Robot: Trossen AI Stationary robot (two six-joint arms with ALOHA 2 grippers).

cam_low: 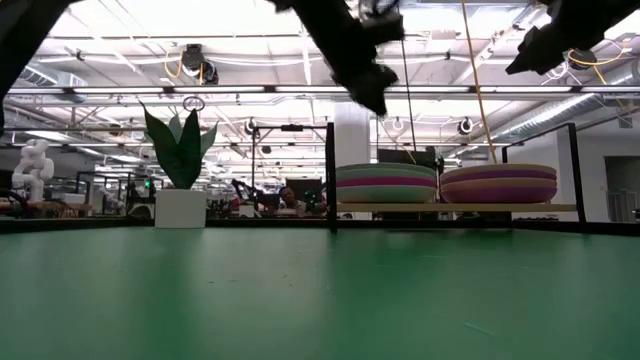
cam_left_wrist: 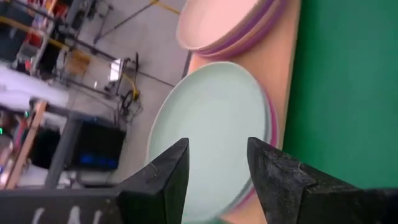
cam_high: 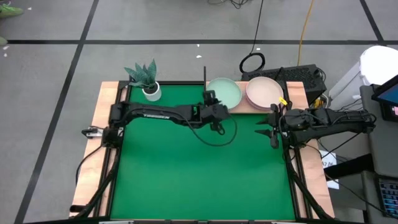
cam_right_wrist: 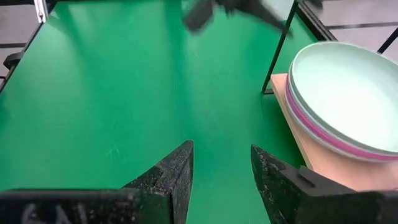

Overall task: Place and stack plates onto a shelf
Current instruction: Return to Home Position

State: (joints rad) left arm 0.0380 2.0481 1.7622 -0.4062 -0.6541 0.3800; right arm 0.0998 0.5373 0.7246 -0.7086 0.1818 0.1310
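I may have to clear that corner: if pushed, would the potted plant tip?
Pushed high, the potted plant likely tips: its leaves rise taller than its small pot. Pushed low, the squat, flat-bottomed pot would probably slide on the green mat. It looks light.

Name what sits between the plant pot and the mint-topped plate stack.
A thin black upright post, clear in the low view. The high view adds bare green mat and the left gripper raised above it near the stack.
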